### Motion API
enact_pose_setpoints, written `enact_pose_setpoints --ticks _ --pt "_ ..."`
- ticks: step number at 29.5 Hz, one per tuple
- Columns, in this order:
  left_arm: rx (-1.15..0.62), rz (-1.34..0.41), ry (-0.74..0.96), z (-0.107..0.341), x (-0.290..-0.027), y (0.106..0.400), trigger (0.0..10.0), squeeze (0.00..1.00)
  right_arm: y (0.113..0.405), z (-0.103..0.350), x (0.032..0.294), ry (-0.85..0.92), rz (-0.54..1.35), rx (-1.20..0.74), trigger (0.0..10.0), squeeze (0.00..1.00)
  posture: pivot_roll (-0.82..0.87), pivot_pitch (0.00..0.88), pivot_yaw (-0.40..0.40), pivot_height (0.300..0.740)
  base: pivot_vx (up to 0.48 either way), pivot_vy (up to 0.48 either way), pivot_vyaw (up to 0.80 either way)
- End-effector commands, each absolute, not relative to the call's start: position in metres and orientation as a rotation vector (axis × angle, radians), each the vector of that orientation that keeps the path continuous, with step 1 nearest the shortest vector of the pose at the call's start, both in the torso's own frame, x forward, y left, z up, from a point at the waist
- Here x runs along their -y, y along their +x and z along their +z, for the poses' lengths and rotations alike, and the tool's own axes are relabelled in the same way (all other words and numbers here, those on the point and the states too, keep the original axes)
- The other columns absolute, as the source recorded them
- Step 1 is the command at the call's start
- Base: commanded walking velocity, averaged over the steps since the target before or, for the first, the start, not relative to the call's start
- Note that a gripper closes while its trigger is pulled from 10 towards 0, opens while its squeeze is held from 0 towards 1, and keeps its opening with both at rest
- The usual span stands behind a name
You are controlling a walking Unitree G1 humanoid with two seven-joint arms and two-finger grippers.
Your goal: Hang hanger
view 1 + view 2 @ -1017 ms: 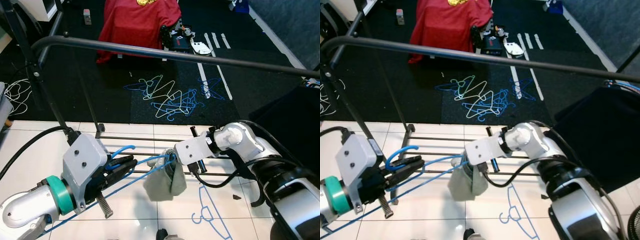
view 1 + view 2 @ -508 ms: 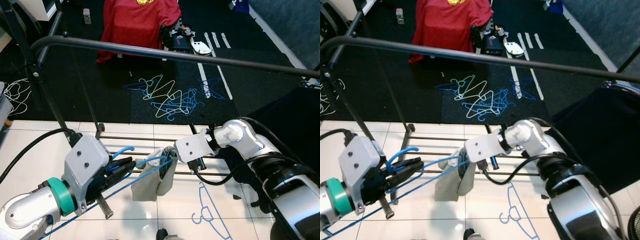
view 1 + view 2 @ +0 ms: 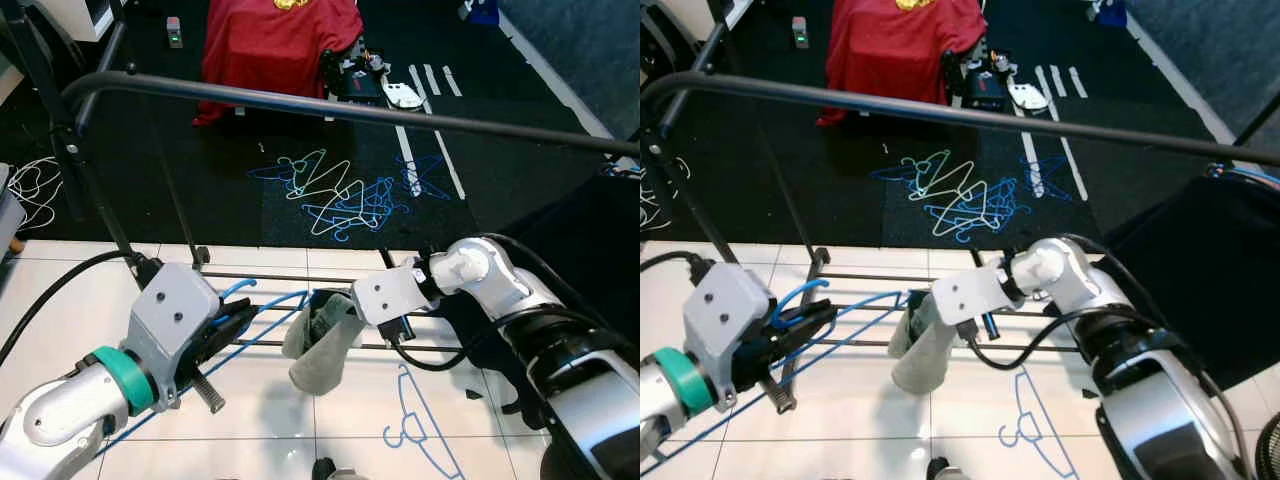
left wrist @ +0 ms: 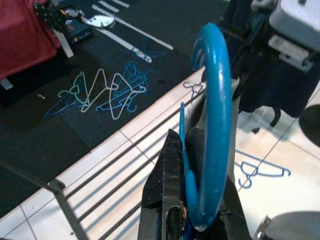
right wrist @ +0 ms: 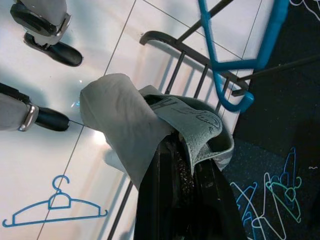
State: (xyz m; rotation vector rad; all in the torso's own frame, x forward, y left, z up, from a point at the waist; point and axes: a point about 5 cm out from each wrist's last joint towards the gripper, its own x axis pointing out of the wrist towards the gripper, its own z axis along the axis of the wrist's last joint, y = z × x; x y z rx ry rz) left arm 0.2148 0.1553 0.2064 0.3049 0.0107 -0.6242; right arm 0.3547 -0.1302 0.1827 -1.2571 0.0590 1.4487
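My left gripper (image 3: pixel 232 323) is shut on a blue hanger (image 3: pixel 262 317), just under its hook (image 4: pixel 215 125), low at the left over the white tiles. One blue arm of the hanger reaches right to a grey-green garment (image 3: pixel 322 350). My right gripper (image 3: pixel 338 312) is shut on that garment (image 5: pixel 130 125), which hangs bunched from its fingers above the rack's low bars. The dark clothes rail (image 3: pixel 330 105) runs across above both arms.
A blue hanger (image 3: pixel 420 425) lies on the tiles below my right arm. Several blue and white hangers (image 3: pixel 340 195) are piled on the dark carpet beyond the rack. A red cloth (image 3: pixel 275 45) covers something further back. The rack's upright (image 3: pixel 85 190) stands at left.
My left gripper has moved the hanger slightly. The garment has swung and now hangs more open from my right gripper.
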Motion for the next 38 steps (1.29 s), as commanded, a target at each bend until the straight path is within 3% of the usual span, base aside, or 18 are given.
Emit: enact_pose_setpoints --ticks 1,16,26,38 --pt "-0.027 -0.635 0.284 0.204 -0.154 0.213 10.0 0.00 0.352 0.177 0.135 -1.245 1.460 -0.075 10.0 0.00 0.03 0.133 -0.010 0.740 0.000 0.000 0.00" --pt "-0.027 -0.748 0.214 0.205 -0.140 0.202 10.0 0.00 0.352 0.178 0.134 -1.270 1.471 -0.073 10.0 0.00 0.02 0.122 -0.015 0.740 0.000 0.000 0.00" --pt "-0.062 -0.748 0.261 0.213 -0.166 0.201 10.0 0.00 0.352 0.173 0.144 -1.274 1.456 -0.120 10.0 0.00 0.03 0.122 -0.016 0.740 0.000 0.000 0.00" --pt "-0.076 -0.849 0.193 0.209 -0.146 0.193 10.0 0.00 0.355 0.175 0.137 -1.260 1.442 -0.096 10.0 0.00 0.03 0.131 -0.011 0.740 0.000 0.000 0.00"
